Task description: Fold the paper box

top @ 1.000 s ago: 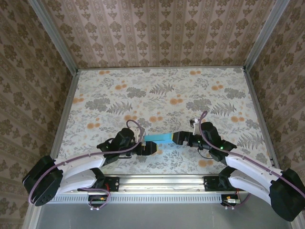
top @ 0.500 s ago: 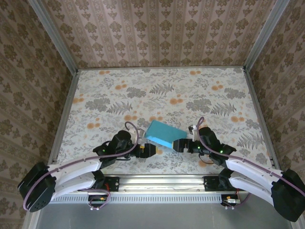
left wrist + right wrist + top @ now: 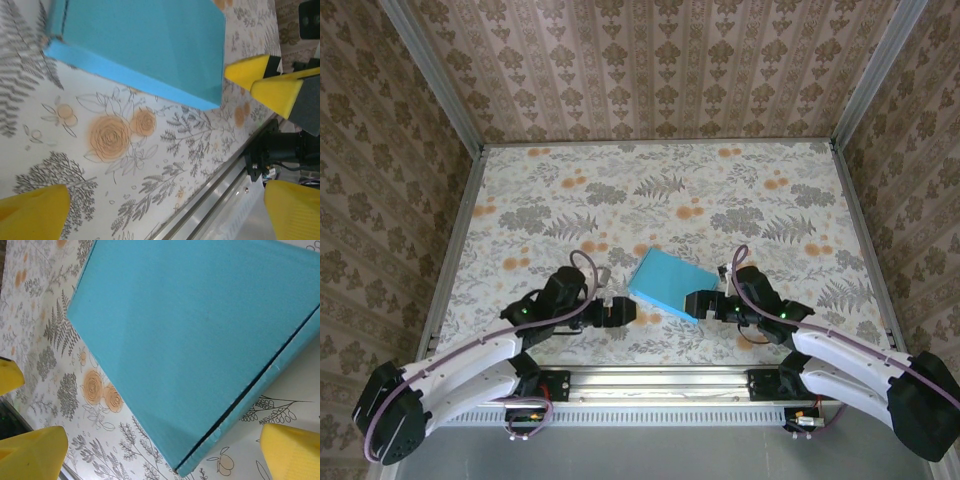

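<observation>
The paper box lies flat on the flowered table as a closed, shallow turquoise-blue box, a little right of centre and turned at an angle. My left gripper stands open just off its near-left corner, not touching it. My right gripper is open at its near-right corner. The left wrist view has the box ahead of my open left gripper. In the right wrist view the box shows a dark seam along one side and lies ahead of my open right gripper, its fingers apart from the card.
An aluminium rail runs along the near table edge under both arms. Patterned walls close the table at the back and both sides. The flowered tabletop stretches from the box to the back wall. The right gripper's yellow fingers show in the left wrist view.
A second ago the box stood on edge between both grippers. It has since dropped flat onto the table, and both grippers have stayed near where they were.
</observation>
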